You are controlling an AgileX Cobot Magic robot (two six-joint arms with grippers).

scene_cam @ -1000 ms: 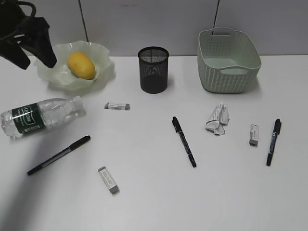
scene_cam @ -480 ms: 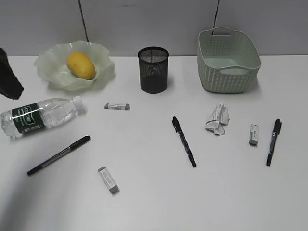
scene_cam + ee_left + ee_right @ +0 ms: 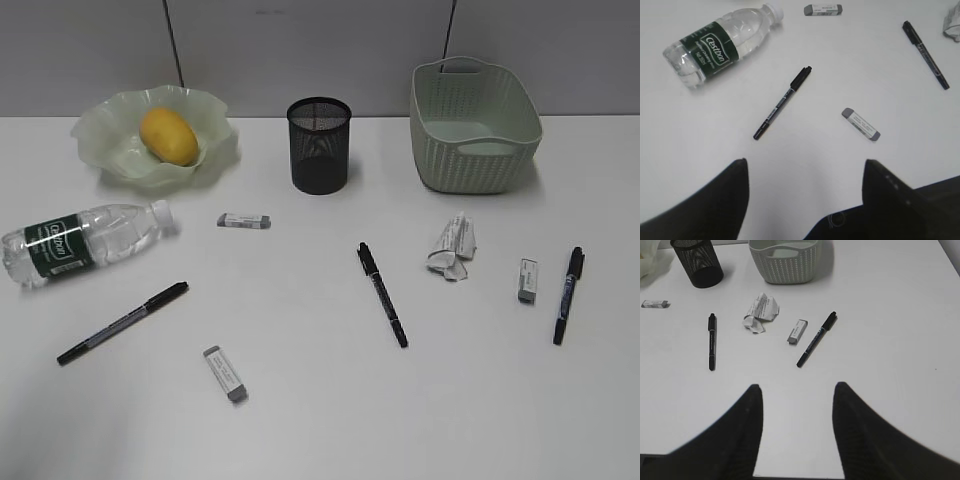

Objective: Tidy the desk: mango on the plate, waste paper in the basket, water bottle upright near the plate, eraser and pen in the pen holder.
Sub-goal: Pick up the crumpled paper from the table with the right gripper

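The right end effector (image 3: 797, 405) hangs with jaws apart and empty above the tabletop (image 3: 890, 315), where waste paper (image 3: 759, 311), an eraser (image 3: 797, 331) and a pen (image 3: 816, 339) lie before the basket (image 3: 785, 262).

White tabletop (image 3: 300, 420), plenty scattered on it: ruffled green plate (image 3: 110, 150) back left, black pen holder (image 3: 319, 145) centre, woven basket (image 3: 475, 125) back right. Water bottle (image 3: 85, 240) lies flat at left. Three pens (image 3: 383, 295), three erasers (image 3: 225, 373) and the waste paper (image 3: 452, 248) sit loose, all apart.
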